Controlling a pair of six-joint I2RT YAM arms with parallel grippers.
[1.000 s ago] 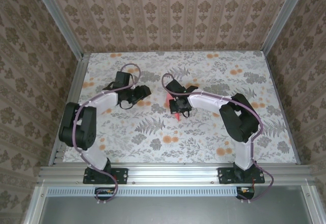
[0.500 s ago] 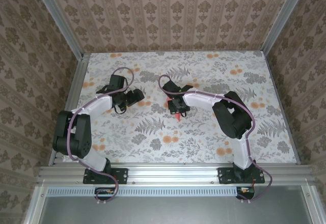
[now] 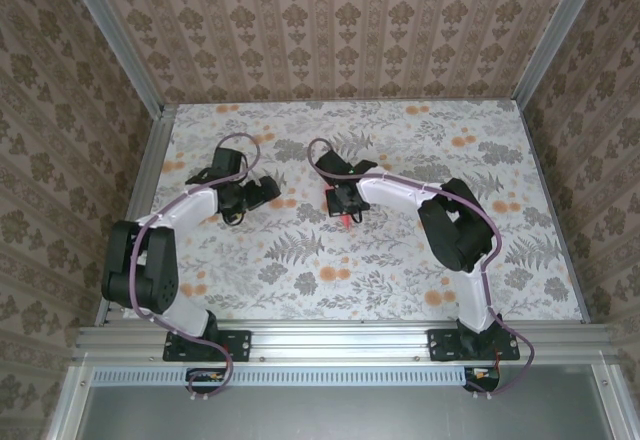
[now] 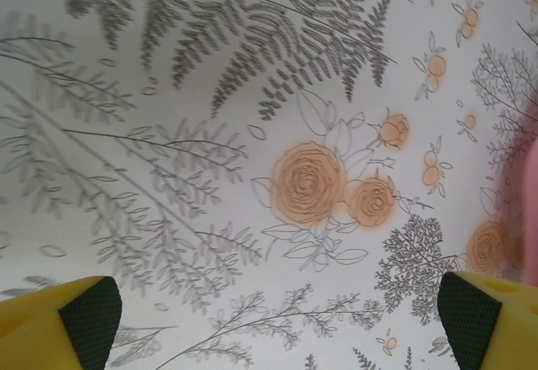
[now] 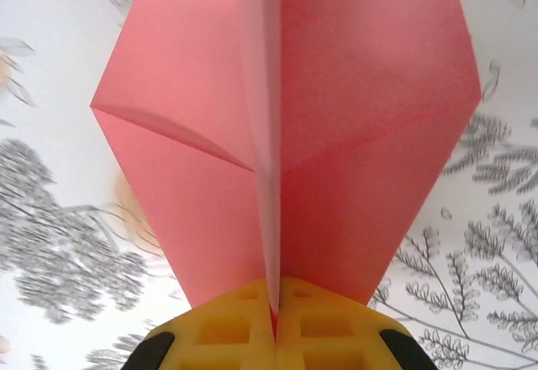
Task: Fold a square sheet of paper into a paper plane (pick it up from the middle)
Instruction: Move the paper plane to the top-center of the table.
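Note:
The salmon-pink sheet of paper point(image 5: 361, 134) is folded, with two wings spreading from a raised central ridge. My right gripper point(image 5: 273, 313) is shut on that ridge at its near end, and the yellow fingers point(image 5: 218, 332) press together on it. From above, a bit of the paper point(image 3: 347, 218) pokes out under the right gripper point(image 3: 345, 205) at mid-table. My left gripper point(image 3: 262, 192) hovers to its left, open wide with nothing between the fingertips point(image 4: 84, 311). A pink blur of paper point(image 4: 531, 185) shows at the right edge of the left wrist view.
A floral cloth point(image 3: 300, 260) with grey ferns and orange flowers covers the table. Patterned walls and aluminium rails point(image 3: 150, 160) enclose it on three sides. Both arm bases sit on the near rail point(image 3: 330, 335).
The left gripper has opened wide and drawn back to the left, away from the paper. The right gripper has shifted slightly farther back, still holding the paper.

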